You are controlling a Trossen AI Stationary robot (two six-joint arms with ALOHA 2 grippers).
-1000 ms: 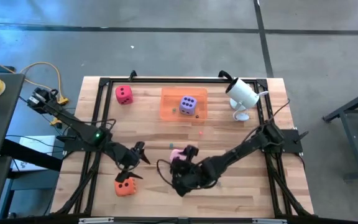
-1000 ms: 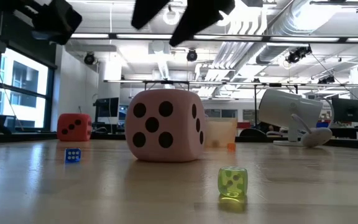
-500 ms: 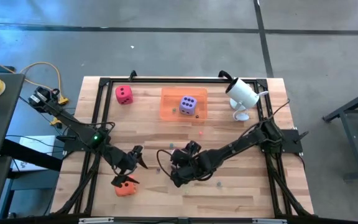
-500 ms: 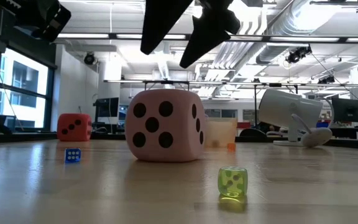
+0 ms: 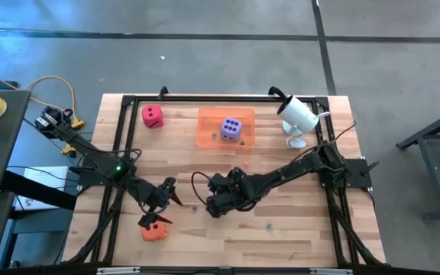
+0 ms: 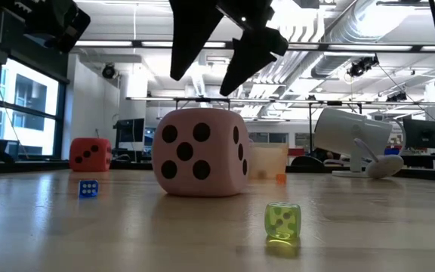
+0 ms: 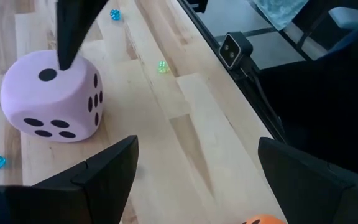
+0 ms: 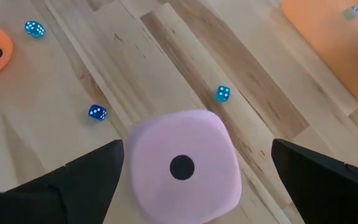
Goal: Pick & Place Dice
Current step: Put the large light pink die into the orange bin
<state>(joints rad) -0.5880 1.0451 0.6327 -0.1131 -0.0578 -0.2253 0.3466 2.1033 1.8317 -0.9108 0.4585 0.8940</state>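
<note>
Pale wooden table point(image 5: 281, 237) with black frame, largest in view. Translucent orange square tray point(image 5: 208, 130) near the far edge, soft purple cube die point(image 5: 231, 128) inside it. White desk-lamp-like device point(image 5: 296, 116) beside the tray. Soft light pink cube die point(image 6: 200, 151) mid-table, directly beneath the right pincer point(image 8: 185, 180), fingers spread wide, gripping nothing, poised above its one-pip face. Left pincer point(image 5: 161, 205) likewise open and empty, just above the soft orange cube die point(image 5: 154, 230). Red-magenta cube die point(image 5: 153, 116) at the far left corner. Tiny green die point(image 6: 282, 221) and tiny blue die point(image 6: 88, 188) scattered nearby.
</note>
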